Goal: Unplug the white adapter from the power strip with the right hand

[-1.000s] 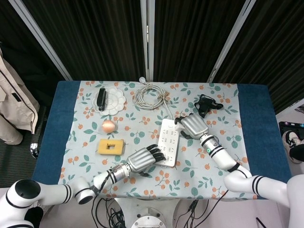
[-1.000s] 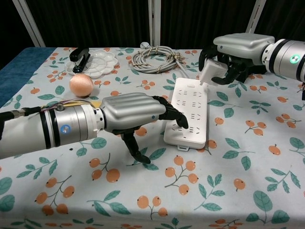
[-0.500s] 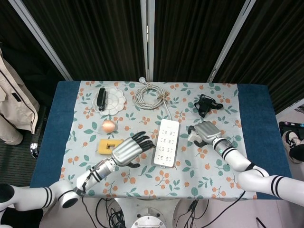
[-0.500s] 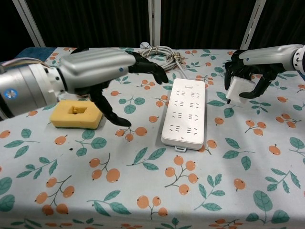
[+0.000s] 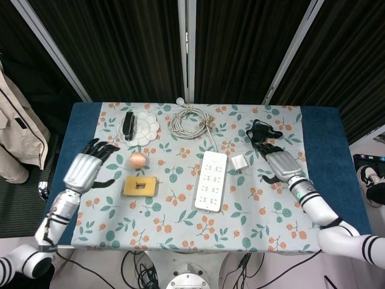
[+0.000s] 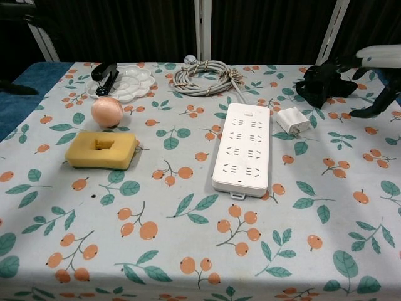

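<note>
dark curtains behind, floral cloth on the table [image 5: 180, 232] w/ blue edges at left & right of frame. strip [image 5: 209, 180] lies mid-frame, sockets up, none occupied as far as i can see; its cable runs up to the coil [image 5: 190, 120] at top centre. adapter [image 5: 239, 163] sits on the cloth just right of the strip's upper end, apart from it, so the unplug looks done and the adapter set down close by rather than carried off.

right hand [image 5: 280, 162] is right of the adapter, not touching it, fingers spread, holding nothing; reads as a release. chest view only catches its edge at upper right, next to a black object [image 6: 322, 83] i can't identify. left hand [image 5: 88, 168] hangs at the left edge of frame over the blue border, open, fingers apart, empty, well clear of the strip; prob parked out of the way after being at the strip earlier.

other stuff, left half: sponge [image 5: 140, 186], round peach-coloured ball [image 5: 138, 159] above it, white palette [image 5: 142, 126] w/ a black stapler [image 5: 128, 124] on it at upper left. none near the strip.
</note>
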